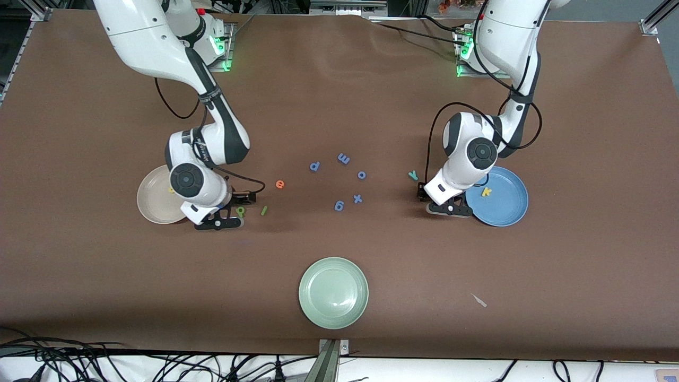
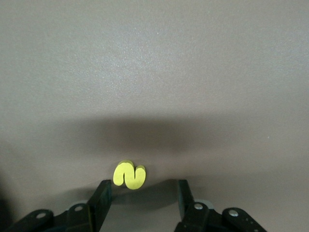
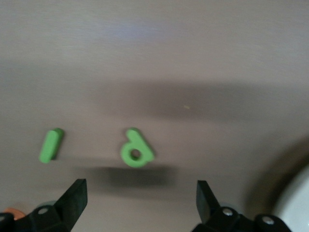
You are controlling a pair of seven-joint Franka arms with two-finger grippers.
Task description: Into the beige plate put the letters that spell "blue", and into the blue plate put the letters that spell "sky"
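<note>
On the brown desk [image 1: 371, 79] in the front view, the beige plate [image 1: 154, 204] lies toward the right arm's end with a yellow letter [image 1: 171, 189] showing near its middle, partly hidden by the arm. The right pincer [image 1: 225, 215] is low over the desk just beside that plate, above the dark green b [image 1: 241, 211]; the light green l [image 1: 263, 210] lies beside the b, and the orange e [image 1: 279, 184] sits a little farther from the camera. Toward the left arm's end, the blue plate [image 1: 504, 204] holds the yellow k [image 1: 486, 192]. The left pincer [image 1: 451, 208] is low over the desk just beside that plate, and the teal y [image 1: 413, 175] lies near it. Five periwinkle letters [image 1: 339, 180] are scattered mid-desk, and a pale green plate [image 1: 333, 293] lies near the camera's edge.

Seen from the left wrist, the left pincer [image 2: 143, 203] stands spread, holding nothing; the yellow s [image 2: 129, 175] lies on the desk close to one fingertip [image 2: 102, 193].

Seen from the right wrist, the right pincer [image 3: 141, 198] stands wide apart and empty, with the b [image 3: 136, 149] on the desk between the finger lines and the l [image 3: 51, 144] beside it.
</note>
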